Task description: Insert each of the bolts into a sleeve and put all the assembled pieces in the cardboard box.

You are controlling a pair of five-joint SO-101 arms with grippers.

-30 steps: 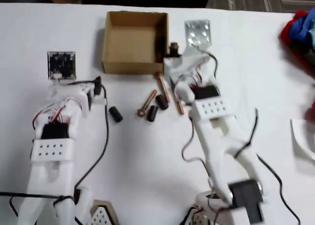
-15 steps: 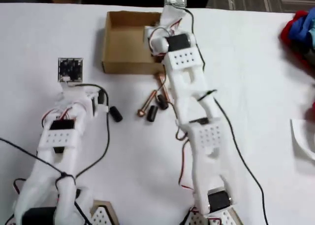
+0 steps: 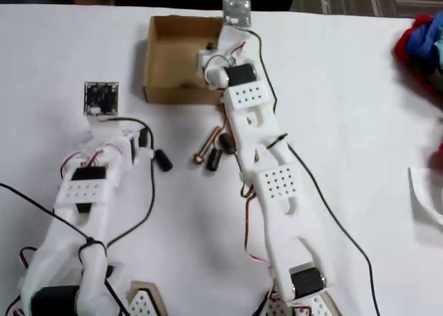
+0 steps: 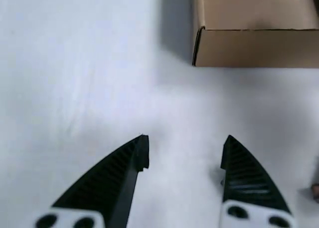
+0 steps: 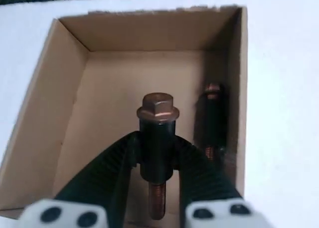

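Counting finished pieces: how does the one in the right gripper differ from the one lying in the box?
The held piece is clamped in the right gripper over the cardboard box; the boxed piece lies loose on its floor by a side wall. The held piece's hex head shows clearly; the boxed piece sits in shadow. Both: copper bolt, black sleeve.

**White table with a box and loose parts**

A white table [image 3: 360, 88] carries everything. A cardboard box [image 3: 180, 93] stands open-topped toward the far edge, left of the middle. Nearer than the box, about mid-table, a copper bolt [image 3: 207, 146] lies slanted. A black sleeve [image 3: 214, 159] lies just beside it, and a second sleeve [image 3: 226, 143] is close on the right. A third sleeve [image 3: 163, 160] lies apart to the left. At the right edge sit red and blue cloth [image 3: 421, 39], farther off, and a white curved object [image 3: 423, 195], nearer.
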